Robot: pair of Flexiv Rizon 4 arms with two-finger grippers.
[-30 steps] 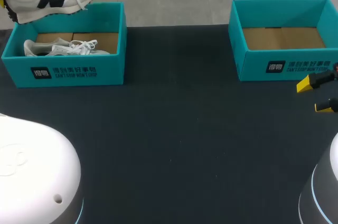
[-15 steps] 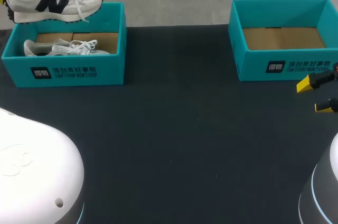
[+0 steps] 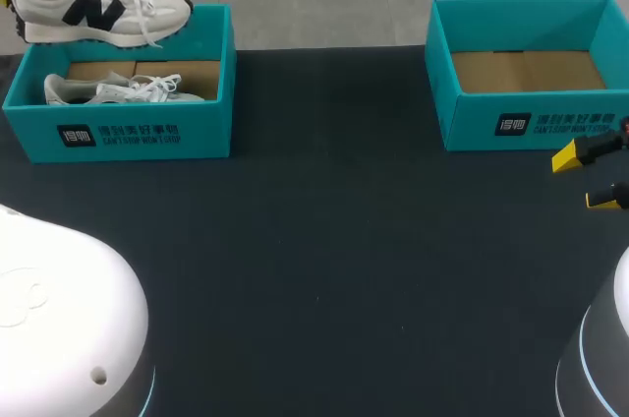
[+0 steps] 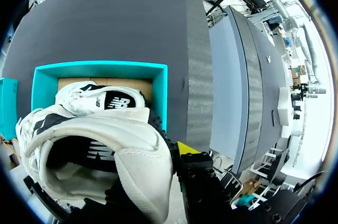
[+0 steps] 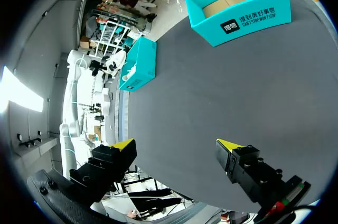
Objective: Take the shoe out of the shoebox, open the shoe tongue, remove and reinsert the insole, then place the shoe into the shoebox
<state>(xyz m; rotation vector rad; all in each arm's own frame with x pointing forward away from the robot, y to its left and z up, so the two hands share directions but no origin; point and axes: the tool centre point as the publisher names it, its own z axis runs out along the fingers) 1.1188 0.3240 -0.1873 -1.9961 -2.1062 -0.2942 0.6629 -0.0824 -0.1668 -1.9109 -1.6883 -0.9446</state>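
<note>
One white shoe (image 3: 98,12) (dark side logo) sits clamped in left gripper (image 4: 153,174); right gripper (image 5: 177,147) spread wide.

Dark grey matte tbl (image 3: 324,240), evenly lit.

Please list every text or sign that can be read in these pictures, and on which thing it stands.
Left shoebox front: white 得物 logo and two lines, "得到美好事物" and "CAN'T STOP WON'T STOP".
Right shoebox front: same print.
Held shoe: dark side logo, no words.
Shoe in box: small side logo, unreadable.
</note>
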